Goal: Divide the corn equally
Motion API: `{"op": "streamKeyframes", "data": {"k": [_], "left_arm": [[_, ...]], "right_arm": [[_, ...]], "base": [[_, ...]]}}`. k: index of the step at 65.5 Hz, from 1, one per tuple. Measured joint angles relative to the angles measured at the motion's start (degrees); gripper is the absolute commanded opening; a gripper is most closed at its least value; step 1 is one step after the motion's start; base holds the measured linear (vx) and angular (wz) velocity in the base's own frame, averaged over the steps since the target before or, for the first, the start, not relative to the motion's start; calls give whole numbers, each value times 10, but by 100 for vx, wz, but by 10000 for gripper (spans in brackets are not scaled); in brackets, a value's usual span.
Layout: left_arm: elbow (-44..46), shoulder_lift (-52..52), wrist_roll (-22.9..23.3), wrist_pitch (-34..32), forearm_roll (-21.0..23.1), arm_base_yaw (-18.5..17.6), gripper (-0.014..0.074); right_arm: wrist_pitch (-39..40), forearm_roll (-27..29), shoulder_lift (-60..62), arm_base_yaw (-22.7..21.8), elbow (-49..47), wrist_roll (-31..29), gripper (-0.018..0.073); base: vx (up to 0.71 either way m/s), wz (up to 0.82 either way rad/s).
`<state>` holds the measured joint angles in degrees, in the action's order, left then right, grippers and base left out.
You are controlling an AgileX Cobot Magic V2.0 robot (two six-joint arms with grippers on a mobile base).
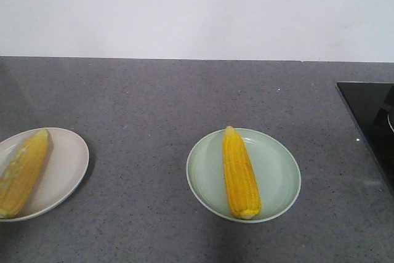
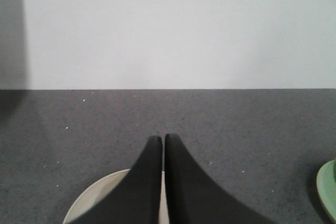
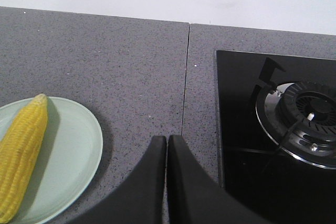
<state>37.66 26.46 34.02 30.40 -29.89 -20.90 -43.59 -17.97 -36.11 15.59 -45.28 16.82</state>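
**One cob on each plate, both grippers clenched on nothing**

Grey speckled countertop [image 1: 154, 103] below a white wall [image 1: 197, 10]. At the left edge of the front view, a cream plate [image 1: 64, 164], partly cut off by the frame, carrying the left corn cob [image 1: 23, 173] laid lengthwise, tip toward the far side and leaning slightly right. Right of centre, a pale green plate [image 1: 274, 173] carrying the right corn cob [image 1: 240, 173], tip pointing far, blunt end close to the near rim. Well apart, the two plates, with bare counter between. At the far right, the corner of a black glass cooktop [image 1: 369, 115].

From the left wrist view: left gripper [image 2: 163, 139] with its black fingers pressed together, only a thin slit between them, nothing held. Poised over the near part of the cream plate, whose rim peeks out on the left beneath the fingers. Edge of the green plate just visible at the right border. No cob visible in this view.

From the right wrist view: right gripper [image 3: 167, 139] likewise clenched, fingers touching, grasping nothing. Placed over the bare counter between the green plate on its left and the cooktop on its right, close to a seam in the counter. On the cooktop, a gas burner [image 3: 307, 114] with a metal ring. Right cob resting on the green plate, apart from the gripper.
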Motion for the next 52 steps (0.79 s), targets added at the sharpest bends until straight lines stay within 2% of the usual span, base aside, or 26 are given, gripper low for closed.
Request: {"op": "streamKeyframes", "data": {"k": [9,14,19,30,37,52], "left_arm": [[-61,-32,-6,-63,5,7,-7],[-100,-54,-26,-95,28,25,-6],[-133,-78,-69,-126,62,50,-6],[-212,-138,-195,-201,163,100,-6],[-256,-176,-242,-241,202,121,-6],[-329,-239,-259,-282,214,142,-6]], "right_arm": [[-1,1,0,0,0,0,-11],[-1,0,0,0,0,0,-11],[-2,1,0,0,0,0,-11],[-2,1,0,0,0,0,-11],[-2,1,0,0,0,0,-11],[-2,1,0,0,0,0,-11]], "base": [[0,0],[0,0],[0,0],[0,0],[0,0],[0,0]]}}
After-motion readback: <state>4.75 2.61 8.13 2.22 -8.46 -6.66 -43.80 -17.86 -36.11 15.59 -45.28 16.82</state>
